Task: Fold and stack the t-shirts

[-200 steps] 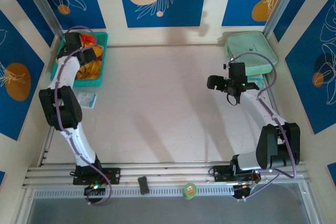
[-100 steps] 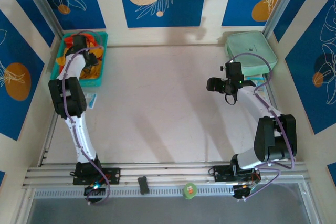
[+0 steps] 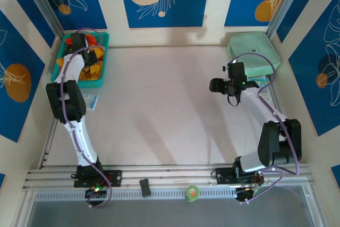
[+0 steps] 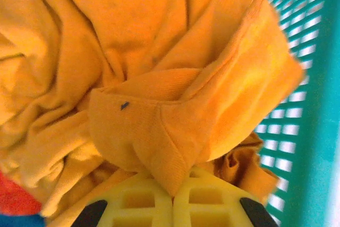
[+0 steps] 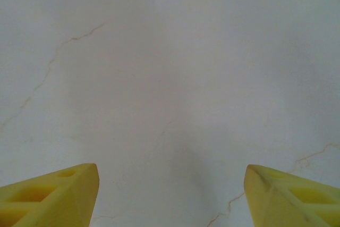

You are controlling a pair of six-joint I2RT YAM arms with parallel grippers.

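Left wrist view: left gripper (image 4: 172, 198) has its jaws pinched together on a fold of the yellow-orange t-shirt (image 4: 133, 67), with cloth bunched up right at the fingertips. The shirt sits crumpled inside the teal basket (image 4: 313, 131), and the basket's mesh wall is to the right of it. A bit of the red-orange t-shirt (image 4: 16, 200) pokes out at the lower left under the yellow one.

Top external view: the basket is at the far left corner of the table (image 3: 159, 104), with the left arm reaching into it. A second ago this arm was bent with its elbow lower and further left. Now the arm is straighter, with the gripper down among the shirts.

Right wrist view: right gripper (image 5: 171, 167) has its jaws standing wide with nothing between them, bare tabletop below. From above it hangs over the right side of the table, just in front of the mint-green case (image 3: 252, 51). Versus a second ago it sits a little farther from the case, and it has barely moved since half a second ago.
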